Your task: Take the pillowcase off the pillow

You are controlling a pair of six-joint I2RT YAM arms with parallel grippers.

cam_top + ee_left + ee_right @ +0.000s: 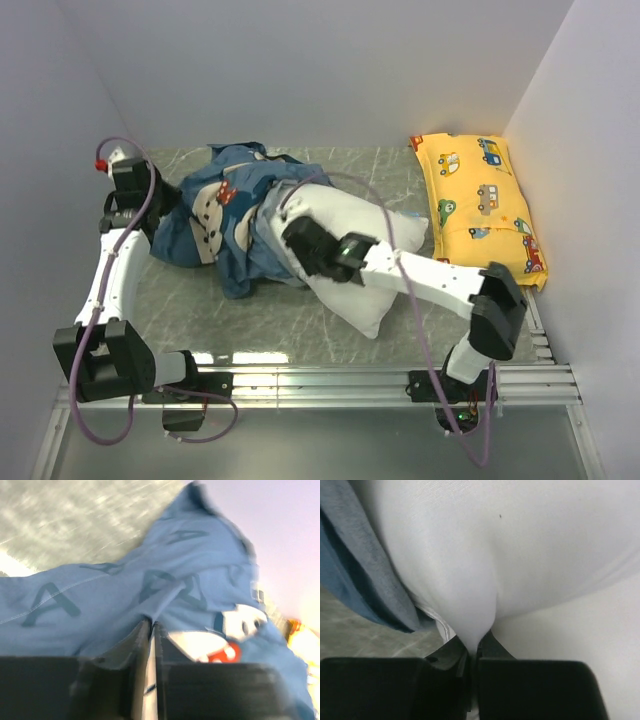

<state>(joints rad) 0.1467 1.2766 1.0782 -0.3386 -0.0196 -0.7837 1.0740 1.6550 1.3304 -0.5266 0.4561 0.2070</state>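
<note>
Right gripper (472,652): clamped on pillow (365,300) fold
Left gripper (151,635): pinching pillowcase (235,255)
Pillowcase: bunched left, partly off; limp, light, best held at hem
Pillow: mid-table, squashy

Two pillows on the single worktop (290,320): one plain white pillow (372,295) and one yellow car-print pillow (480,205). One dark-blue pillowcase (215,225), so three soft items altogether. Two arms, a left arm (112,270) and a right arm (435,282), each bearing one claw: left claw (151,626), right claw (474,647), two in all
</note>
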